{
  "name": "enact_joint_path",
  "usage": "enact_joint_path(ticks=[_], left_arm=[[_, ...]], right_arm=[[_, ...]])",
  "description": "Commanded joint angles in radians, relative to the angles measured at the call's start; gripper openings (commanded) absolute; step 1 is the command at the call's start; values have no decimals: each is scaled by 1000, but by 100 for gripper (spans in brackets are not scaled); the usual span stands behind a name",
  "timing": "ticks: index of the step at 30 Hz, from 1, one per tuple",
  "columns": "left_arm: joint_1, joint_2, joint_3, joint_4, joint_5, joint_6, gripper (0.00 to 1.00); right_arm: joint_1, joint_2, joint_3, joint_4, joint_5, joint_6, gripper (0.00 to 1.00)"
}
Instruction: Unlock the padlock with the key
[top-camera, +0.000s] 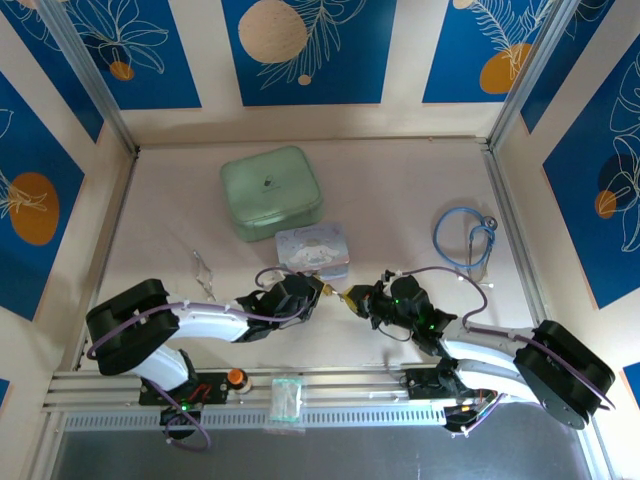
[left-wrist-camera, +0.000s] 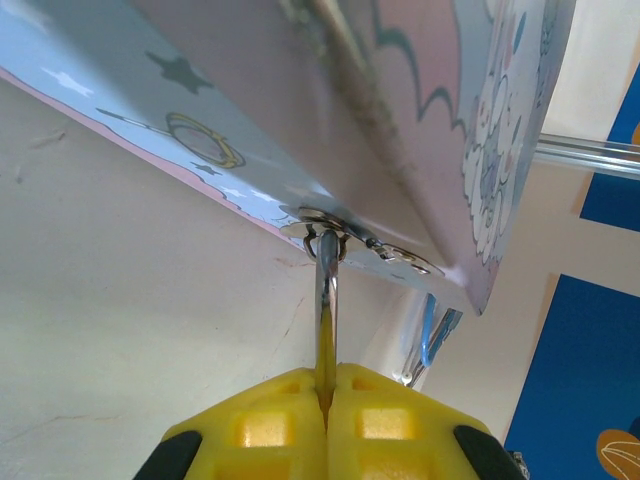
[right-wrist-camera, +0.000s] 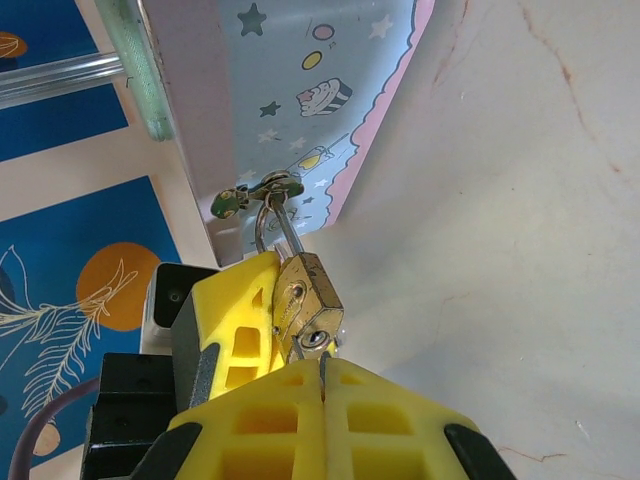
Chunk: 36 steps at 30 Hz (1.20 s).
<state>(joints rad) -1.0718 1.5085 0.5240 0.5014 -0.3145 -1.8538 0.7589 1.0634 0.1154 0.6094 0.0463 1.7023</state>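
Note:
The small brass padlock (right-wrist-camera: 305, 292) hangs by its silver shackle (right-wrist-camera: 270, 225) from the hasp (right-wrist-camera: 258, 195) of the pastel cartoon tin (right-wrist-camera: 300, 90). My left gripper (left-wrist-camera: 327, 378) is shut on the padlock, whose shackle (left-wrist-camera: 326, 275) rises from between the yellow fingers to the hasp (left-wrist-camera: 330, 222). My right gripper (right-wrist-camera: 322, 370) is shut on the thin pale key (right-wrist-camera: 322, 360). The key's tip sits just below the padlock's keyhole (right-wrist-camera: 314, 338), at its edge. From above, the left gripper (top-camera: 318, 289) and right gripper (top-camera: 355, 299) meet tip to tip in front of the tin (top-camera: 313, 250).
A pale green tin (top-camera: 270, 192) stands behind the cartoon tin. A coiled blue stethoscope (top-camera: 463, 236) lies at the right. Silver scissors (top-camera: 203, 272) lie at the left, near the left arm. Patterned walls enclose the table on three sides.

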Motion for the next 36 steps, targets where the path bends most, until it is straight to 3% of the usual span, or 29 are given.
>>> enact_joint_path(ticks=[1, 27, 36], left_arm=[[-10, -8, 7, 68, -5, -2, 0], [-11, -2, 16, 63, -5, -16, 0], [-12, -7, 24, 58, 3, -11, 0]], right_arm=[[-1, -14, 0, -25, 15, -15, 0], [26, -100, -5, -112, 68, -14, 0], [23, -63, -1, -76, 55, -11, 0]])
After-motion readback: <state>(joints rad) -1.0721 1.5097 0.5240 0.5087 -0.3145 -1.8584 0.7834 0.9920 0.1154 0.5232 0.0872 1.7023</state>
